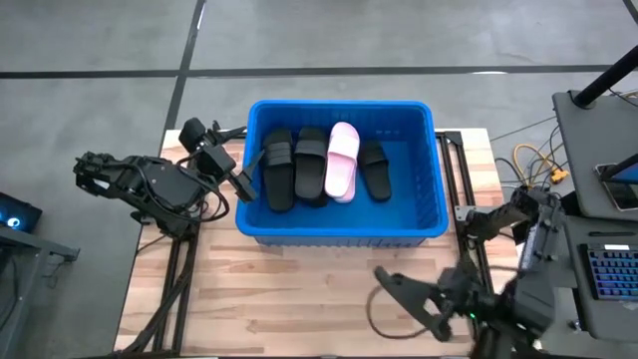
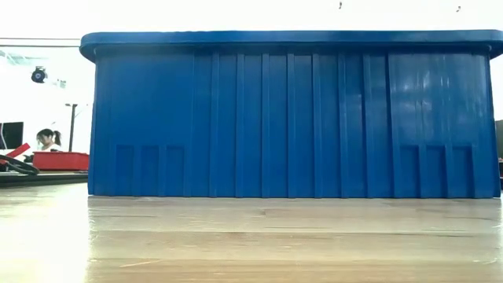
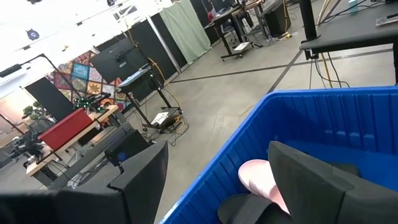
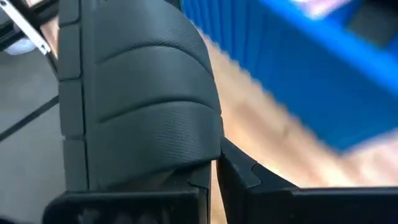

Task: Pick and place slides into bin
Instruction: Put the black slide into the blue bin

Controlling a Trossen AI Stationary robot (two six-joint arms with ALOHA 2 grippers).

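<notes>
A wooden table (image 1: 299,299) on grey floor; beyond, a red box (image 2: 59,160) and a seated person (image 2: 47,139).

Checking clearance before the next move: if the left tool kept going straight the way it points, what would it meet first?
Probably the bin, at its left wall: the open left tool points right at it; height is unclear.

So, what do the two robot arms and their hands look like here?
Both arms are dark, nearly black, built of jointed segments. The left arm carries loose black cables looped around its body, and its hand ends in two dark fingers. The right hand looks the same; close up, the black slide it holds has a matte, finely textured surface with shallow curved ridges.
</notes>
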